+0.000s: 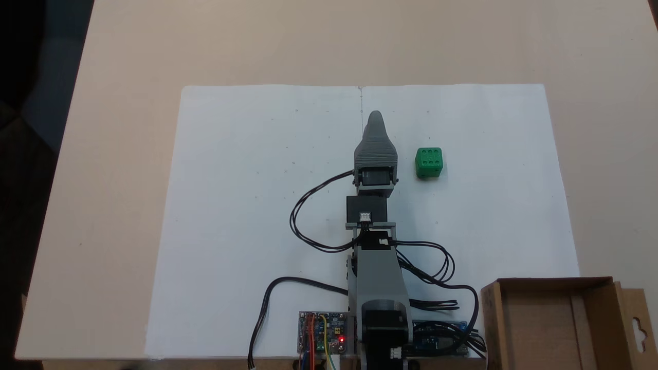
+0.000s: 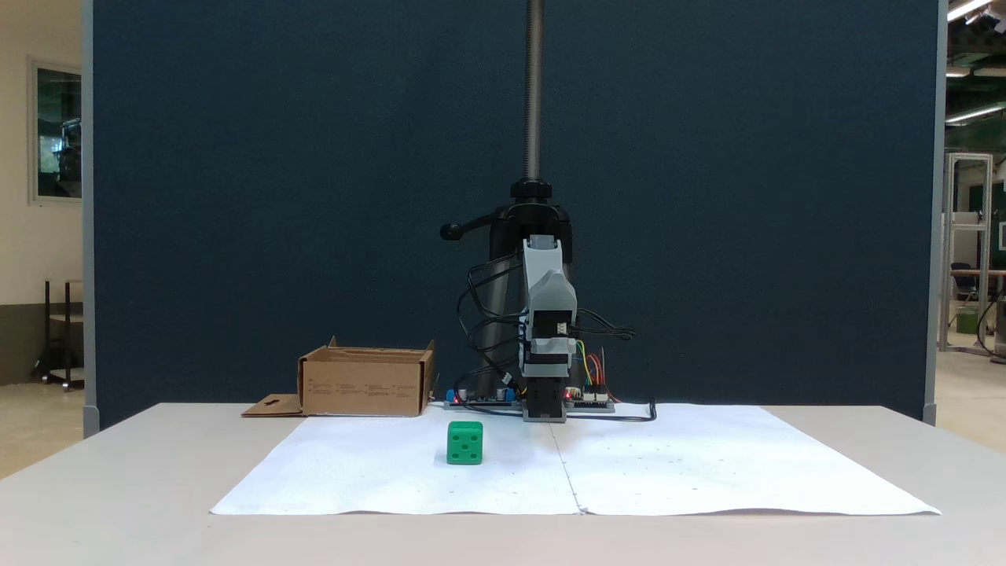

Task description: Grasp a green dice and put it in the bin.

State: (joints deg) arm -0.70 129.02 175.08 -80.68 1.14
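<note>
Green pipped cube dice (image 1: 429, 162) on smooth white paper (image 1: 247, 205), seemingly untouched.

Grey plastic arm (image 1: 378, 277) with black servo blocks, looping black cables, and a ribbed, tapered grey hand (image 1: 376, 119).

The green dice (image 1: 429, 162) looked like smooth moulded plastic with a faint sheen, its pips recessed. The bin (image 1: 560, 324) at the table's corner was matt brown cardboard, raw and fibrous at its cut edges. The table (image 1: 128, 154) had a smooth, matt beige top, and the white paper sheet (image 1: 247, 205) over it lay flat and dull with a centre crease. The gripper (image 1: 375, 117) was grey matt plastic, finely ribbed
</note>
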